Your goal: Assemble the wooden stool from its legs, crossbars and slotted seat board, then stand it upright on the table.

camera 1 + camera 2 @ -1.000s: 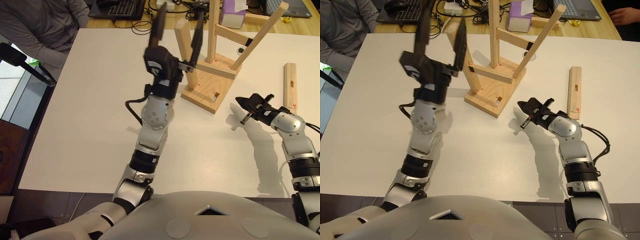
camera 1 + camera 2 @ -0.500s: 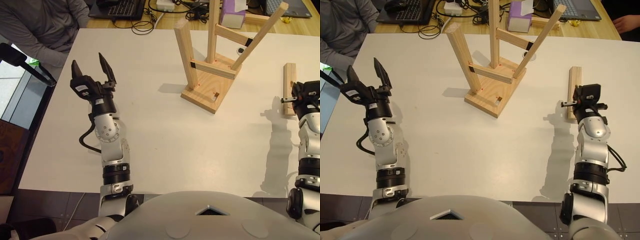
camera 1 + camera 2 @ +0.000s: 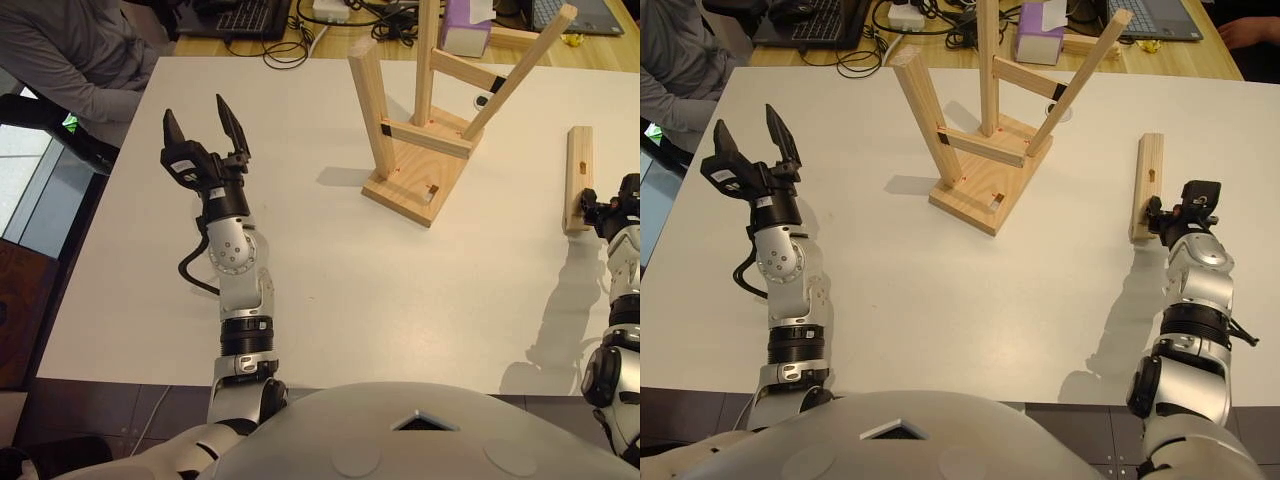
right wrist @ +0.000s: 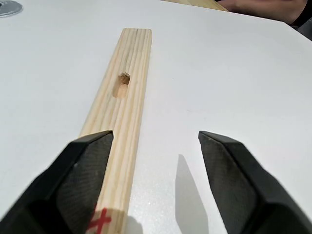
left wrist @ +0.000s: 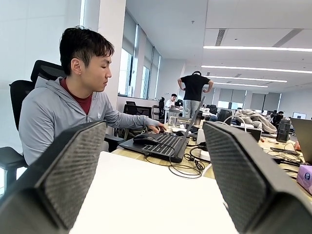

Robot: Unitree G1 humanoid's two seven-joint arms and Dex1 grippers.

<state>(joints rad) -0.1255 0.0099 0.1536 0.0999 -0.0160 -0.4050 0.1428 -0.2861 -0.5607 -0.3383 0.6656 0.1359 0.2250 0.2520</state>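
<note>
Head cameras: the stool [image 3: 420,140] stands upside down at the far middle of the table [image 3: 400,300], with its seat board [image 3: 413,190] flat and three legs [image 3: 372,110] pointing up. A fourth leg [image 3: 578,170] lies loose on the right side, well apart from the stool, its long axis running straight away from me. My right gripper [image 3: 1168,212] sits low at that leg's near end, just to the right of it, so this is plainly the nearer arm. My left gripper [image 3: 195,120] is raised over the left side, spread wide and holding nothing, well apart from both stool and leg.

Left wrist camera: both fingers [image 5: 63,180] stand wide apart with nothing between them, facing across the table toward its far edge.

Right wrist camera: the jaws are parted and empty. The leg runs lengthwise ahead of the gripper with its slot [image 4: 123,84] facing up, but it lies off-centre. Its near end passes under one finger, and I cannot tell whether they touch. The gap between the fingers is mostly over bare table. I judge the coming move needs a small shift to my left, so the jaws straddle the leg across its width before closing. Closing from here would likely miss the leg or push it askew.
</note>
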